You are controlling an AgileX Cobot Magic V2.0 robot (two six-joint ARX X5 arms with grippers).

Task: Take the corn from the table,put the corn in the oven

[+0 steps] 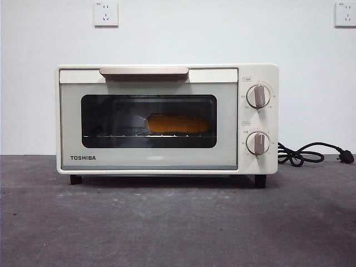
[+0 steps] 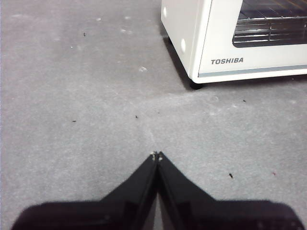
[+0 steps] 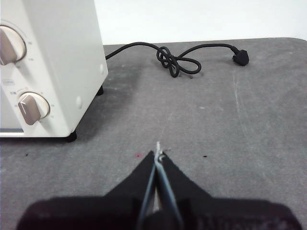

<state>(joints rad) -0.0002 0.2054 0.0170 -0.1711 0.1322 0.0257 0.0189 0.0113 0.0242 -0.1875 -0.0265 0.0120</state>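
Bare worktop (image 1: pixel 178 222) lies nearest; your corn (image 1: pixel 178 123) rests inside the closed oven (image 1: pixel 150 161). Smooth, stiff, likely slippery: grip mid-cob. Left hand (image 2: pixel 156 155) and right hand (image 3: pixel 158 154) pinched closed, empty

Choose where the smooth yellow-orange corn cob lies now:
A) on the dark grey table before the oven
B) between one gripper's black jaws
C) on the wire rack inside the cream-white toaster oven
C: the corn cob shows through the closed oven's dark window, on the rack.
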